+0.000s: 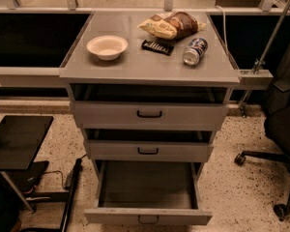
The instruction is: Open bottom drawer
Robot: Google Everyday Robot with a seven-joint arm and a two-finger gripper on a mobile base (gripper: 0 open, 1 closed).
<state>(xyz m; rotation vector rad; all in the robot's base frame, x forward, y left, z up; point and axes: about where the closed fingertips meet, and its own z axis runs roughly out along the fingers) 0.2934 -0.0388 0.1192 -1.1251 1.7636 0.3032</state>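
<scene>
The grey cabinet (150, 71) stands in the middle of the camera view with three drawers. The bottom drawer (148, 216) is pulled far out, and its grey inside shows nothing in it. Its small black handle (148, 220) sits at the centre of the front, at the frame's lower edge. The middle drawer (149, 151) and the top drawer (150, 115) are each pulled out a little. The gripper is not in view.
On the cabinet top lie a white bowl (107, 47), a chip bag (171, 25), a black bar (157, 47) and a can (195, 51) on its side. A black office chair (280, 124) is at the right. A black table (17, 140) and stand are at the left.
</scene>
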